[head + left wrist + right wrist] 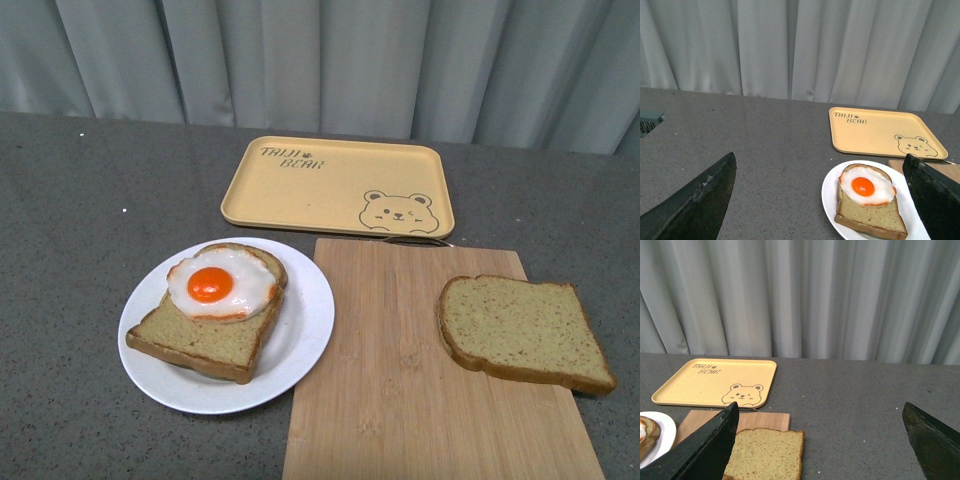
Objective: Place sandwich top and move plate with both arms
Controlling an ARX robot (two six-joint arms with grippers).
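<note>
While left gripper (pixel 820 157) and right gripper (pixel 820 405) gape empty, the plain bread slice (pixel 523 330) lies at the right edge of the cutting board (pixel 400 390), apart from the plate (pixel 300 352), probably staged for right-arm pickup.

1. The plate (pixel 830 200) carries an egg-topped bread slice (pixel 870 220).
2. The yellow tray (pixel 885 132) lies beyond the plate, apart from it, on the grey surface (pixel 765 140).
3. The left claw (pixel 819 157) gapes wide; one finger (pixel 935 200) hides the plate's edge.
</note>
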